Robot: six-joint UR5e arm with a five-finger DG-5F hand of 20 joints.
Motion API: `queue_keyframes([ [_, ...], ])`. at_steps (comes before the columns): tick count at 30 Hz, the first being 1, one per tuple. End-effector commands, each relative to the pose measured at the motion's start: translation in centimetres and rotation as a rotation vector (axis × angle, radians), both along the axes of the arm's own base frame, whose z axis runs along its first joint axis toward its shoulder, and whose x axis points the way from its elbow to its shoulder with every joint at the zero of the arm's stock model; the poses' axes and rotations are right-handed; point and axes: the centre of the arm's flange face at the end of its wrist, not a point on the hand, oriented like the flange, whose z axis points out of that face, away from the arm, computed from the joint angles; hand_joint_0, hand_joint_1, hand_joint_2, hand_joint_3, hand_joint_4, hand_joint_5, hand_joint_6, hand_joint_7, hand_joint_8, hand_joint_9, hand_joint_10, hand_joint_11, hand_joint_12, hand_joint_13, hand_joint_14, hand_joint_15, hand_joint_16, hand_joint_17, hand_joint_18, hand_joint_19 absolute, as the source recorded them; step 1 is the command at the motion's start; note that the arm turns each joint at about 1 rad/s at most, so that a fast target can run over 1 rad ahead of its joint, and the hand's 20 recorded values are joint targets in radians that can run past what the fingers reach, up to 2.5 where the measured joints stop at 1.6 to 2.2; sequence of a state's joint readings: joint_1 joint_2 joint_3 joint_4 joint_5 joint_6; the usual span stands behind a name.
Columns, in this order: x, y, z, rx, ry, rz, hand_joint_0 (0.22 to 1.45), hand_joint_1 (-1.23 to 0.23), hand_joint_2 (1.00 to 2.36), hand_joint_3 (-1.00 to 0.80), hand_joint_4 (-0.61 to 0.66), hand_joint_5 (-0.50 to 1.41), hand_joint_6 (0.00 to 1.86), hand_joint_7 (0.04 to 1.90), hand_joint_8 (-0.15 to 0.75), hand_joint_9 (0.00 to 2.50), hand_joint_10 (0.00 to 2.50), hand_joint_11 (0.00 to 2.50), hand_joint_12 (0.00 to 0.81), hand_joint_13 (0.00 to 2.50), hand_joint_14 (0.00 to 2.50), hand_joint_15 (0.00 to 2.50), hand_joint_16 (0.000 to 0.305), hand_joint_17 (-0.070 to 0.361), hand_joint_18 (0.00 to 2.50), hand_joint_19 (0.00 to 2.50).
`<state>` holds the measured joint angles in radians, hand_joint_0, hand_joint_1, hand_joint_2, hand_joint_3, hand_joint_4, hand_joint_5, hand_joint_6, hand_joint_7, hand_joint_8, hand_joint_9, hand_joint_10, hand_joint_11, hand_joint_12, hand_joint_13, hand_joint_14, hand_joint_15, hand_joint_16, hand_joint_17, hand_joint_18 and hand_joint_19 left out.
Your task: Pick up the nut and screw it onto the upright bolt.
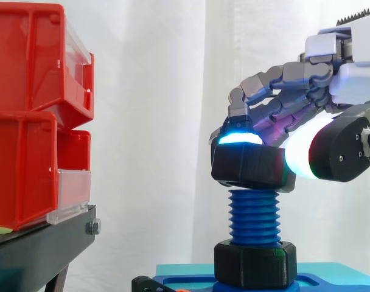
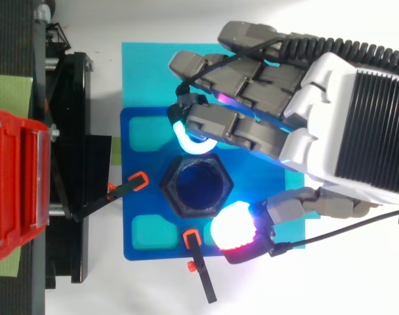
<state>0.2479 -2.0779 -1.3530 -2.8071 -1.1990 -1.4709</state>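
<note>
A black hexagonal nut sits on the top end of the upright blue threaded bolt, tilted a little. From above, the nut shows dark blue inside its hole. My hand comes in from the right, its fingers curled round the nut. A cyan-glowing fingertip presses the nut's far edge, and the thumb's red-white pad presses the opposite corner. The hand arches over the nut in the side view. A second black nut is seated at the bolt's foot.
The bolt stands on a blue base plate held by two black clamps with orange tips. Red bins are stacked on a black stand to the left, a short gap from the bolt.
</note>
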Motion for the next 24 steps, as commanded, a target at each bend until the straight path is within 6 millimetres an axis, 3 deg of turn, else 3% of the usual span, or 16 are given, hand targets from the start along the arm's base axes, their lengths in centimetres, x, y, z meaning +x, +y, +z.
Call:
queue_keyframes([
  [1,0.0,-0.1,0.0,0.0,0.001,-0.002,0.55,-0.58,1.01,-0.42,0.33,-0.17,0.59,1.23,0.332,0.52,0.0,0.0,0.298,0.72,0.0,0.02,0.032,0.073,0.54,0.01],
  [9,0.0,-0.2,-0.1,-0.001,0.002,-0.005,0.56,-0.58,1.01,-0.42,0.33,-0.17,0.59,1.22,0.333,0.53,0.0,0.0,0.298,0.72,0.0,0.02,0.032,0.072,0.54,0.01],
  [11,0.3,-0.3,-1.4,-0.003,0.026,-0.011,0.55,-0.58,1.01,-0.42,0.33,-0.17,0.59,1.23,0.333,0.53,0.0,0.0,0.298,0.72,0.0,0.02,0.032,0.072,0.54,0.02],
  [15,0.3,-0.5,-1.8,-0.002,0.033,-0.013,0.56,-0.58,1.01,-0.42,0.33,-0.17,0.59,1.23,0.333,0.53,0.0,0.0,0.298,0.73,0.0,0.02,0.032,0.071,0.54,0.02],
  [24,0.3,-0.5,-1.9,-0.002,0.038,-0.008,0.55,-0.58,1.01,-0.42,0.34,-0.17,0.59,1.23,0.333,0.53,0.0,0.0,0.296,0.73,0.0,0.02,0.032,0.072,0.54,0.01],
])
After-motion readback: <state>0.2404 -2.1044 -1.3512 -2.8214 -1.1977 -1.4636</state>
